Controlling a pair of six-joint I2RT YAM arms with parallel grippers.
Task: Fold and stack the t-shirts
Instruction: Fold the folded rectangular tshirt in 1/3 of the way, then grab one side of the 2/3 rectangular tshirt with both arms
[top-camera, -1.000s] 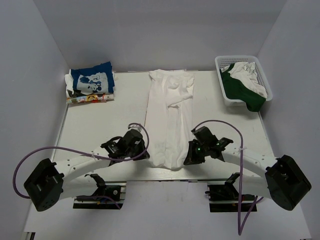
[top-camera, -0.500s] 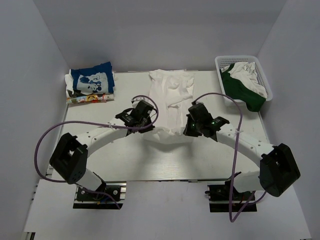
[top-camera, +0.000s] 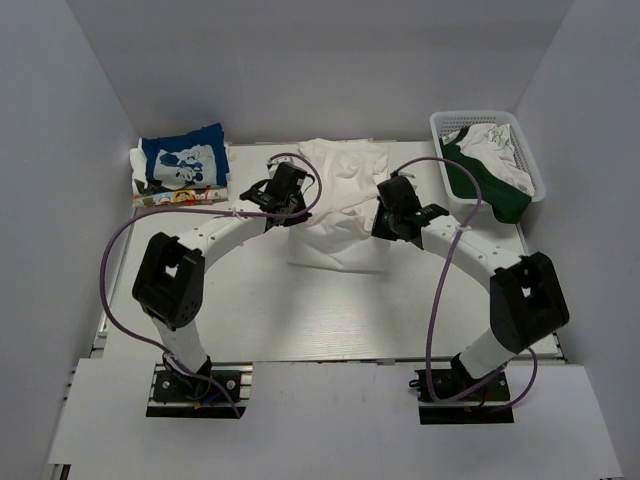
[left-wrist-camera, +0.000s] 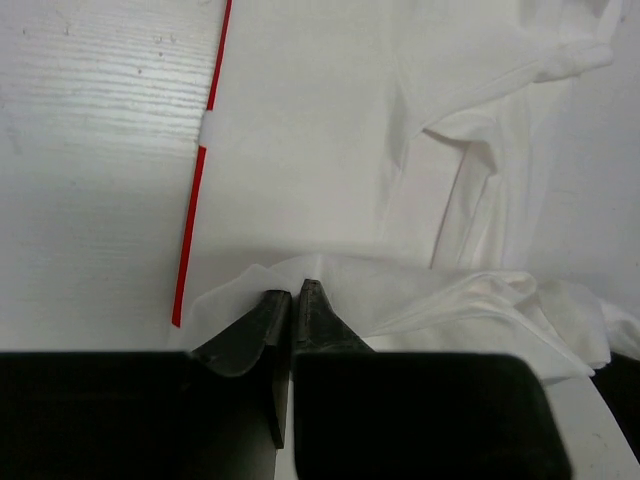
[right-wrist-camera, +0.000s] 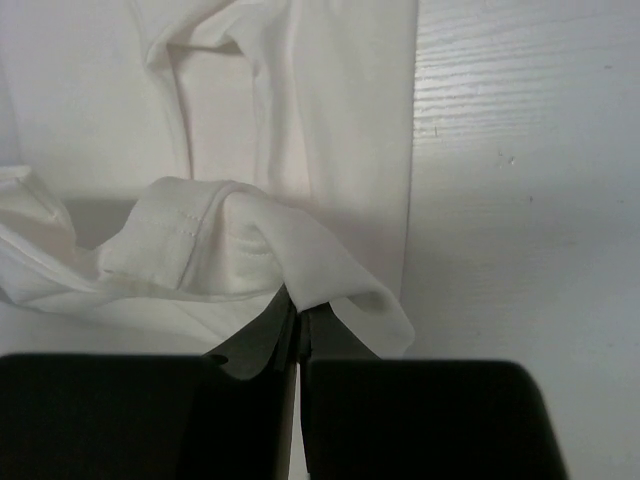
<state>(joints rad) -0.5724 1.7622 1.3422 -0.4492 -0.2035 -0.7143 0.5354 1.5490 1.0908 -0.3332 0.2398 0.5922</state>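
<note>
White t-shirt (top-camera: 332, 242) showing soft matt cloth, creasing finely. Blue t-shirt (top-camera: 183, 160) showing matt printed cloth. Table (left-wrist-camera: 90, 120) showing matt white surface with fine wood-like grain. Basket (top-camera: 475, 114) looking like white plastic lattice. Left gripper (left-wrist-camera: 293, 295) looking dark, smooth, faintly shining.

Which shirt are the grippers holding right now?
The plain white t-shirt mid-table: both the left gripper and right gripper pinch its edge. The blue printed one lies folded at far left, untouched.

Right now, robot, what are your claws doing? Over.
Left claw and right claw shut on white t-shirt hem. Hem doubled back over its middle, fold unfinished. Blue t-shirt and basket well aside.
</note>
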